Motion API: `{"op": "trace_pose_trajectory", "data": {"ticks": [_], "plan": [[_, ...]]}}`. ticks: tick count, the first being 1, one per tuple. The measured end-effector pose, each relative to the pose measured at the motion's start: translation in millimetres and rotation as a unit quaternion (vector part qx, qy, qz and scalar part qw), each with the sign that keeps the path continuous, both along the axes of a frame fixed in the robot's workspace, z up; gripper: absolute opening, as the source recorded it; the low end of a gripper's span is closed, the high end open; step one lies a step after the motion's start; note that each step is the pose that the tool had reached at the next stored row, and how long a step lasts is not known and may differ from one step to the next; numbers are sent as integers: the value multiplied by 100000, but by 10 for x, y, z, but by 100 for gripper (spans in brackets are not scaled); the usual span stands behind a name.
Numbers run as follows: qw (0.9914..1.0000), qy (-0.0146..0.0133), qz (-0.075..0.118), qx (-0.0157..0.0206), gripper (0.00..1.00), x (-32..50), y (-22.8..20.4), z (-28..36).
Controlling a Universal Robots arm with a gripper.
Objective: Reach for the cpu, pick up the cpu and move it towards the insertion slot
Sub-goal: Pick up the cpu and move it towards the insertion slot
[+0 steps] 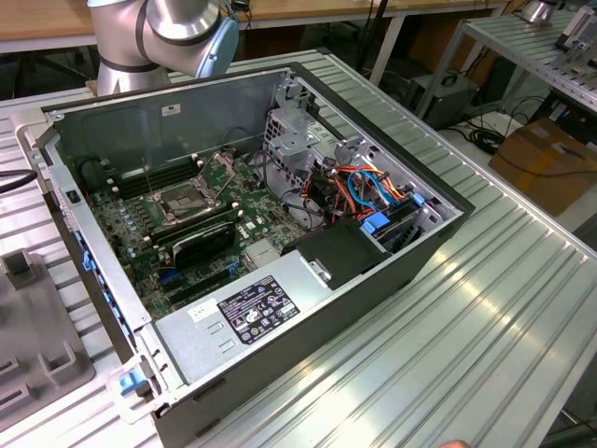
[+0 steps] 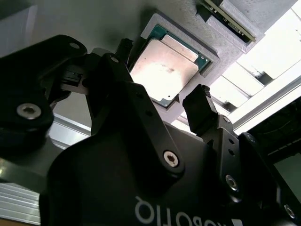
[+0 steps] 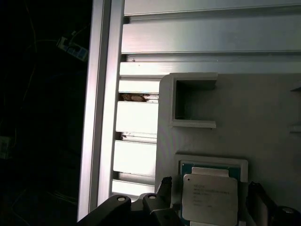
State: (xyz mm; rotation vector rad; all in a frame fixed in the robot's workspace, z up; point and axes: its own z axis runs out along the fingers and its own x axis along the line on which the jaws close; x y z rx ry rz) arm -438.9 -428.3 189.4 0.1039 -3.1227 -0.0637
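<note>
Chip count: one cpu [image 2: 164, 70], a thin square with a dull silver-grey metal lid over a green rim. It lies flat in a shallow square recess of one grey tray [image 3: 263, 117]. One claw [image 2: 160, 73] hangs over that tray, spread open, its two black fingers [image 2: 202, 110] flanking the cpu without gripping it. One insertion slot [image 1: 187, 201] sits on the green board inside one open computer case [image 1: 187, 117].
</note>
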Motion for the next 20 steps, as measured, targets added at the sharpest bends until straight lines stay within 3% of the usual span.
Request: {"op": "trace_pose_trajectory", "data": {"ticks": [13, 14, 15, 19, 20], "plan": [[100000, -3, -116, 2, 72, 0, -7, -3], [100000, -1, -107, -1, 71, 0, -8, -2], [100000, -1, -102, 2, 64, 0, -8, -2], [100000, 5, -95, -3, 62, 0, -8, -2], [100000, 6, -97, 0, 55, 0, -8, -2]]}}
